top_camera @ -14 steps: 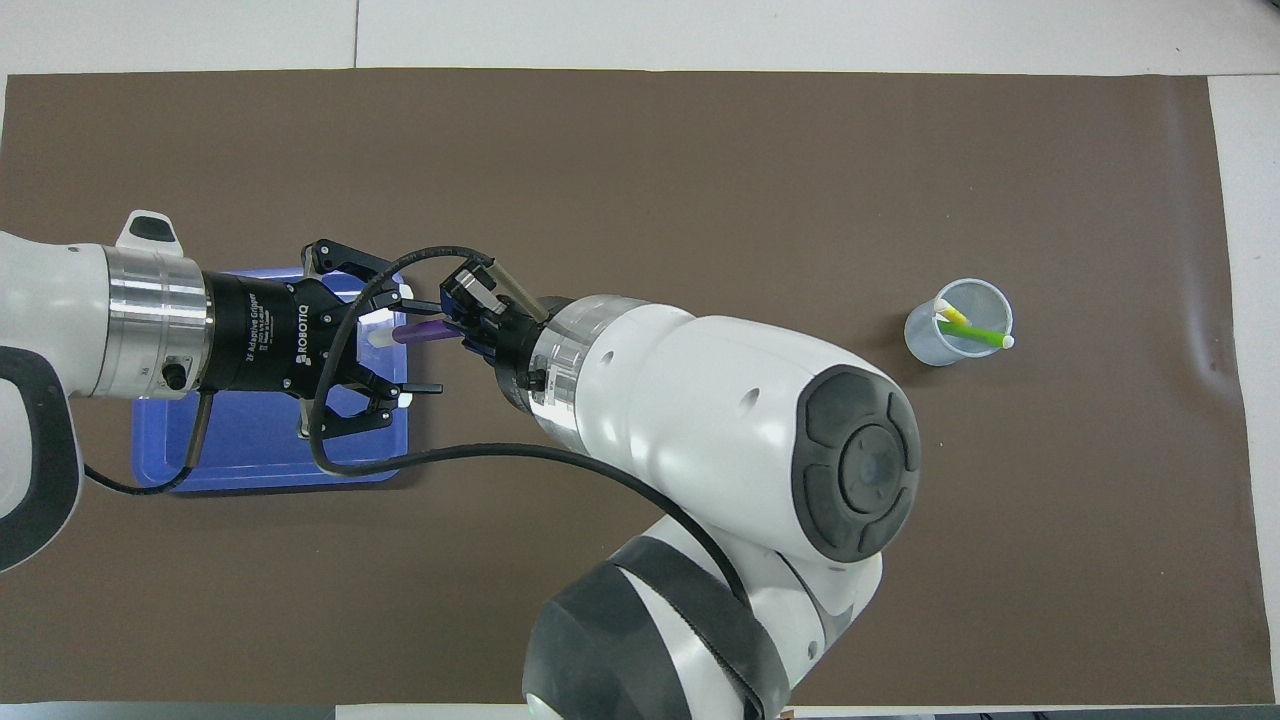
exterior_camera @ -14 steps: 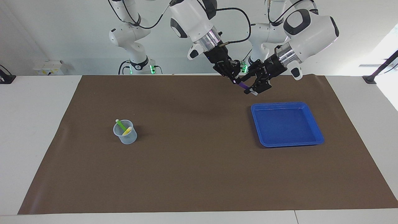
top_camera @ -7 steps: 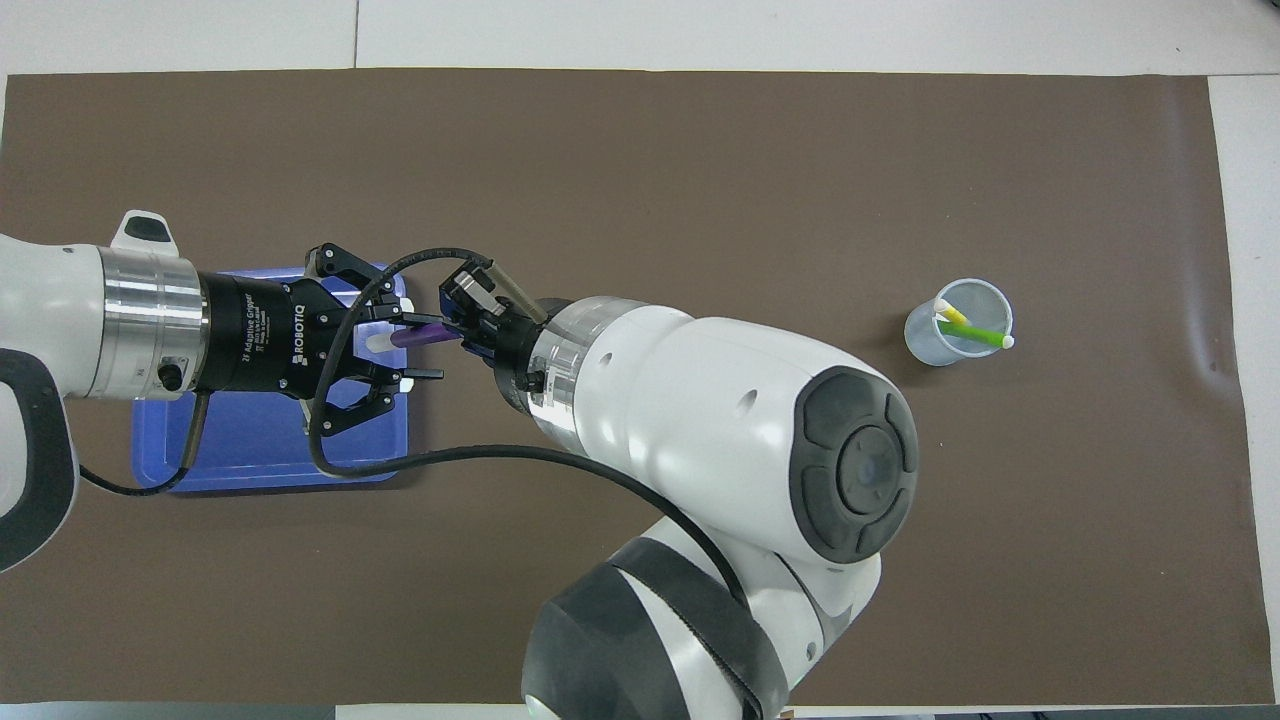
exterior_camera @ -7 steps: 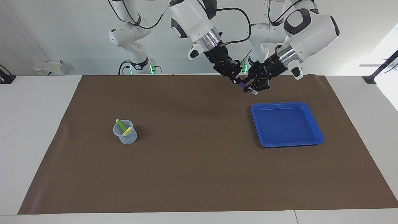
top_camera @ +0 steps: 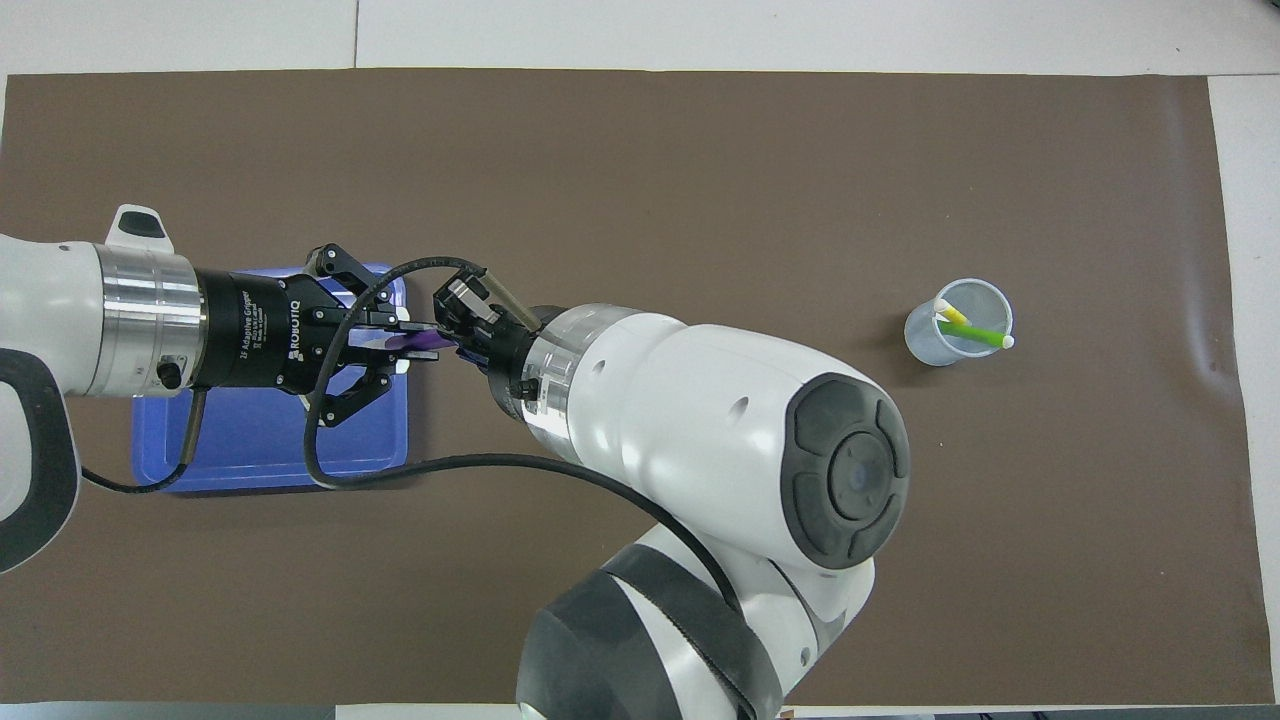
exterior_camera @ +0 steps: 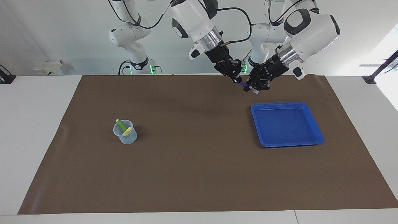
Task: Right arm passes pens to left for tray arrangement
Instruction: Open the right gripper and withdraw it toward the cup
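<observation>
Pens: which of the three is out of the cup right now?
The purple pen, held in the air between the right hand and left hand. The green pen and yellow pen stand in the cup.

Glossy plastic tray point(exterior_camera: 314, 124), clear plastic cup point(exterior_camera: 126, 137), seemingly matt brown mat point(exterior_camera: 199, 161).
</observation>
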You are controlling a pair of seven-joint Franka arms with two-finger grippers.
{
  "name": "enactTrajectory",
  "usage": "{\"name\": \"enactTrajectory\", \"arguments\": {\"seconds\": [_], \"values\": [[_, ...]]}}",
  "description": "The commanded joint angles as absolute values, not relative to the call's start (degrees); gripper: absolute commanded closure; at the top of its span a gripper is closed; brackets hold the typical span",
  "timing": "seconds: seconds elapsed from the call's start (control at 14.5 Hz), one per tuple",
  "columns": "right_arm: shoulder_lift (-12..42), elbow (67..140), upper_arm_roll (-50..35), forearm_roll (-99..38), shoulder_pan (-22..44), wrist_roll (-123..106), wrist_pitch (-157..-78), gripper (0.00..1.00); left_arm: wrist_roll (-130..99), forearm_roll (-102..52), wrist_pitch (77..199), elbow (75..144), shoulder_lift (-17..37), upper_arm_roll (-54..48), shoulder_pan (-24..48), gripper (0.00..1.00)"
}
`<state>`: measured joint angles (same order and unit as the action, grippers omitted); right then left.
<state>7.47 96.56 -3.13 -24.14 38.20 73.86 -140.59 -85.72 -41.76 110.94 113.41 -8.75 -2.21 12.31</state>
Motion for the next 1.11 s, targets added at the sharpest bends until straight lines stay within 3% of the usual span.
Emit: {"name": "enactTrajectory", "arguments": {"seconds": [0.0,0.35,0.42,0.48,0.55,0.83,1.04], "values": [[6.86,97.47,-2.81,-25.05,37.88,73.21,-141.94,1.0,-84.55,-40.34,110.92,114.35,-9.93,-1.85,13.1,1.0],[6.94,97.47,-2.81,-25.14,37.79,73.21,-141.86,1.0,-84.55,-40.25,110.92,114.08,-9.84,-1.85,13.18,1.0],[6.94,97.47,-2.81,-25.14,37.71,73.21,-141.86,0.83,-84.55,-40.25,110.92,114.08,-9.84,-1.85,13.18,1.0],[6.94,97.47,-2.81,-25.14,37.71,73.3,-141.94,0.14,-84.55,-40.25,110.92,114.08,-9.84,-1.85,13.18,1.0],[6.94,97.38,-2.73,-25.14,37.71,73.3,-141.94,0.0,-84.55,-40.25,110.92,114.08,-9.84,-1.85,13.18,1.0],[6.07,96.94,-2.55,-24.79,36.31,68.58,-139.32,0.0,-84.38,-39.9,113.02,114.17,-9.76,-1.85,13.18,1.0],[3.79,96.5,-2.37,-24.08,31.04,56.73,-130.19,0.0,-75.1,-36.74,112.33,114.96,-10.02,-1.85,12.75,1.0]]}}
